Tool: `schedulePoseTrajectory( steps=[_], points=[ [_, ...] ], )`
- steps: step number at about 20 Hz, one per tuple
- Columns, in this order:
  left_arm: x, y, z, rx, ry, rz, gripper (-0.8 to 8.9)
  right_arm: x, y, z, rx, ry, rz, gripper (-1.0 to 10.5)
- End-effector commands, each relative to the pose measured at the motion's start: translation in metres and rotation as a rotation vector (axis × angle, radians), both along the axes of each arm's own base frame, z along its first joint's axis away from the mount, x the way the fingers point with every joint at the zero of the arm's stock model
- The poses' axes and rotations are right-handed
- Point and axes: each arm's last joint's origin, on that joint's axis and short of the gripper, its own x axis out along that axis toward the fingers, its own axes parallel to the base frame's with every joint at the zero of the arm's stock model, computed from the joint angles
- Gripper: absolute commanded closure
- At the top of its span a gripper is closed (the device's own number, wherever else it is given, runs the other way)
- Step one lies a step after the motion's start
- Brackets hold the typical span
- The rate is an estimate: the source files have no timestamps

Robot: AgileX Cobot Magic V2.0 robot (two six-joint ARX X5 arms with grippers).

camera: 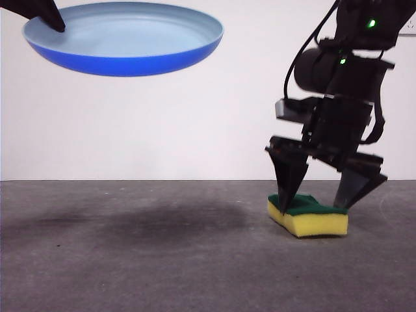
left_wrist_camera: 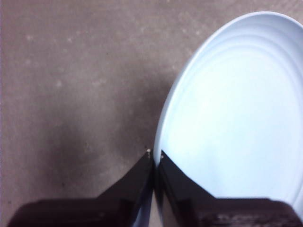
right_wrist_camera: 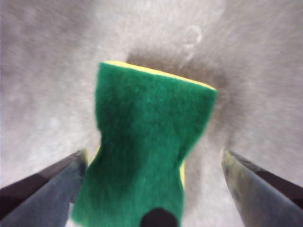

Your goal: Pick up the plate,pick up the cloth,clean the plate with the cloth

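Light-blue plate (camera: 123, 39) hangs pinched at its rim by the left tool (left_wrist_camera: 154, 158), clear for wiping, while the right tool (camera: 323, 195) straddles the sponge (camera: 307, 214) (spread, not yet gripping) on the bench (camera: 130, 260).

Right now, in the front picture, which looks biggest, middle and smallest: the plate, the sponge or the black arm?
1. Plate and black arm with right gripper: too close to rank.
2. Sponge, smallest.
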Motion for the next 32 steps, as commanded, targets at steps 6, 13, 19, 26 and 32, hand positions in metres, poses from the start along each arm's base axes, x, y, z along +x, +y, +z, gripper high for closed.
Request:
schedulePoseTrajectory(
  steps=[6,13,19,26,32],
  points=[
    [0.0,0.0,-0.003,0.011,0.007,-0.008,8.22,0.003,0.002,-0.015,-0.017,0.029,0.009,7.9],
    [0.002,0.001,-0.006,0.066,0.019,0.056,8.22,-0.003,0.005,0.007,0.0,0.003,0.005,9.6],
    [0.03,-0.006,-0.031,0.111,0.128,0.071,8.22,-0.041,0.017,0.091,0.221,-0.181,0.044,9.6],
    [0.039,-0.038,-0.047,0.011,0.218,-0.088,8.22,-0.082,0.053,0.144,0.388,-0.411,0.203,9.6],
    [0.032,-0.062,-0.042,-0.051,0.186,-0.178,8.22,-0.08,0.088,0.124,0.366,-0.419,0.254,9.6]
  ],
)
